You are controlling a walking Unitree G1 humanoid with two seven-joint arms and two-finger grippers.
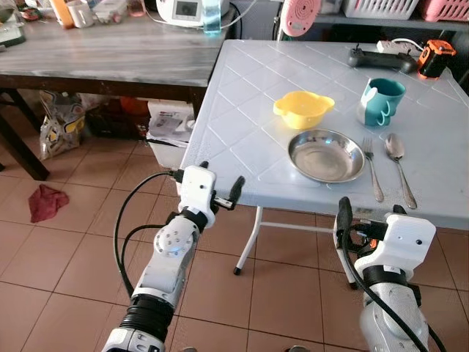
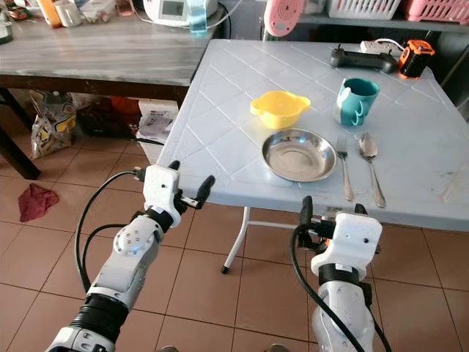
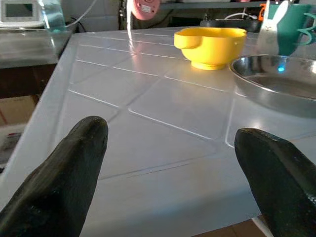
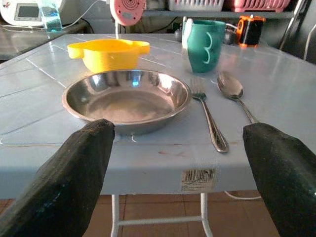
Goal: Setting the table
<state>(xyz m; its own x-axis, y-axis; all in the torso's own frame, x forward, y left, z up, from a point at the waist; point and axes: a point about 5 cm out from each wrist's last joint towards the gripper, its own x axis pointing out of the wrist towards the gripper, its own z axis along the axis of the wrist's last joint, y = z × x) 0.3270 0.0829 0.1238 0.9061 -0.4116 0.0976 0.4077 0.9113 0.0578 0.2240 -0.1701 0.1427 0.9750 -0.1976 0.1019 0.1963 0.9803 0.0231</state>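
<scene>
The steel plate (image 4: pixel 127 101) lies on the tabletop (image 1: pixel 242 125) just beyond the right gripper (image 4: pixel 175 182), its jaws wide open; left gripper (image 3: pixel 173 182) jaws open too.

A pale blue table (image 2: pixel 220 110) carries a place setting: a steel plate (image 2: pixel 299 155) near the front edge, a fork (image 2: pixel 343 167) just right of it and a spoon (image 2: pixel 371 167) beside the fork. A yellow bowl (image 2: pixel 279 108) sits behind the plate, a teal mug (image 2: pixel 356 102) behind the cutlery. The left gripper (image 2: pixel 192 187), fingers apart, hovers just off the front left corner. The right gripper (image 2: pixel 331 213), fingers spread, hovers just in front of the front edge, in line with the fork.
</scene>
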